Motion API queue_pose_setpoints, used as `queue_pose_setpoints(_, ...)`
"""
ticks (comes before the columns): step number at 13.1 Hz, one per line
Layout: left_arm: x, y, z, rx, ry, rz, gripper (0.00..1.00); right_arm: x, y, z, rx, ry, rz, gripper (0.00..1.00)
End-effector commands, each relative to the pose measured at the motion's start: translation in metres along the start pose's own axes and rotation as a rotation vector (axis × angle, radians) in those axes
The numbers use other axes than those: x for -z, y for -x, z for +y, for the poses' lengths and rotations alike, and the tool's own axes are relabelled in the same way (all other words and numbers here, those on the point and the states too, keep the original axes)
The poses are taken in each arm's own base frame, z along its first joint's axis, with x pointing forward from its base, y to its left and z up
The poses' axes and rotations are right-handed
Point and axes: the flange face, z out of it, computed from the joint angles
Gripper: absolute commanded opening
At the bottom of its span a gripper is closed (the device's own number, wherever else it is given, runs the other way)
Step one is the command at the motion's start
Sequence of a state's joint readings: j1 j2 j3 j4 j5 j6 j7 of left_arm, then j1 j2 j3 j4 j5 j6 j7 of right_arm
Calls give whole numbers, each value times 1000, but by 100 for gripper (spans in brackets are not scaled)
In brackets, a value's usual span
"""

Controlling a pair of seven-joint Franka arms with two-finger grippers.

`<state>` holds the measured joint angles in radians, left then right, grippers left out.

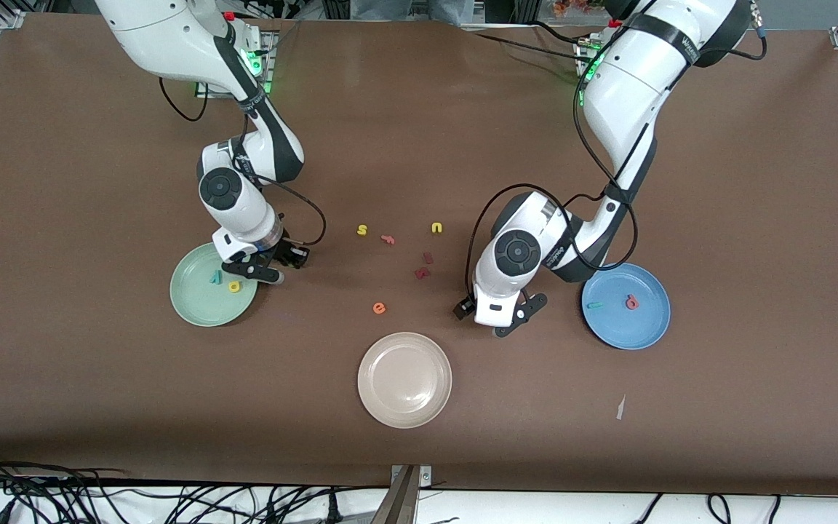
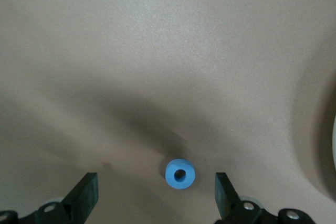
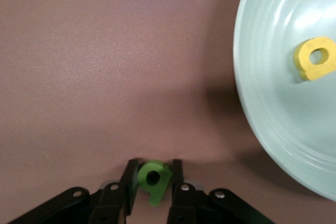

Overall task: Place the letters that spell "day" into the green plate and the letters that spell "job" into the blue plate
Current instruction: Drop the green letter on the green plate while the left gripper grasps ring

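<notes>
Item 1, green plate [image 1: 197, 309], toward the right arm's end of the table: we count two letters in it, the teal y [image 1: 214, 276] and the yellow a [image 1: 234, 287], the a toward 4 o'clock of the y.

Item 2, green d [image 3: 154, 179]: pinched between the right gripper [image 3: 152, 182] fingers, on or just above the table beside the plate's rim; from the front view we cannot confirm whether it has left the table. Not yet in the plate.

Item 3, blue plate [image 1: 644, 331], toward the left arm's end: we count the teal j [image 1: 594, 305] and the salmon-pink b [image 1: 631, 301], the b at 3 o'clock of the j.

Item 4, blue o [image 2: 179, 173]: lying flat on the table between the widely parted fingers of the left gripper [image 2: 156, 195], untouched.

Item 5, tally: we judge four of six letters placed; d and o remain.

Item 6, strays: yellow s [image 1: 362, 230], yellow u [image 1: 436, 228], orange e [image 1: 379, 308], beige plate [image 1: 404, 379].
</notes>
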<state>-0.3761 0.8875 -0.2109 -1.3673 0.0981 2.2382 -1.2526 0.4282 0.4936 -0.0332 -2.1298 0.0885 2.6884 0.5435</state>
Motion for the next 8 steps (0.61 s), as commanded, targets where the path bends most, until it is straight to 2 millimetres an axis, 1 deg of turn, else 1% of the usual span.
queue_pose_setpoints(1,-6,8,11,-2,1,27,96,18,-2,-5,16,-20,23,19)
queue_pose_setpoints(2,-9,9,11,-4,-2,27,93,28,-5,0,26,-8,0,19)
queue_pose_setpoints(3,-13,10,11,-3,-8,24,91,42,-12,10,42,-1,-14,19)
queue_pose_setpoints(4,-15,12,12,-5,0,25,86,57,-21,24,68,-1,-17,19)
queue_pose_setpoints(5,-15,12,13,-8,14,31,79,66,-29,38,97,2,-29,19)
queue_pose_setpoints(6,-19,12,12,-4,14,28,77,74,-37,53,129,3,-35,19)
queue_pose_setpoints(8,-21,12,12,-2,11,27,65,84,-48,73,175,2,-26,20)
